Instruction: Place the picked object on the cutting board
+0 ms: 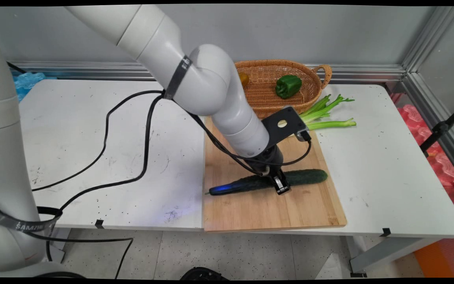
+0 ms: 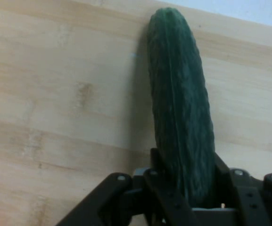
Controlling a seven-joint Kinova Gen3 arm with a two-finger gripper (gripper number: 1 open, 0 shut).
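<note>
Both sides of the gripper [image 1: 280, 184] are clamped on the cucumber [image 1: 307, 176] lying on the cutting board [image 1: 258, 209], near its middle, so one long end could tip if lifted.

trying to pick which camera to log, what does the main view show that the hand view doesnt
Only the main view shows the wicker basket holding a green pepper, the green stalks on the table beside it, the white table, and the cucumber's full length across the board.

Only the hand view shows, close up, the fingers pressed against either side of the cucumber.

Both show the gripper shut on the cucumber, which lies on the wooden cutting board.
</note>
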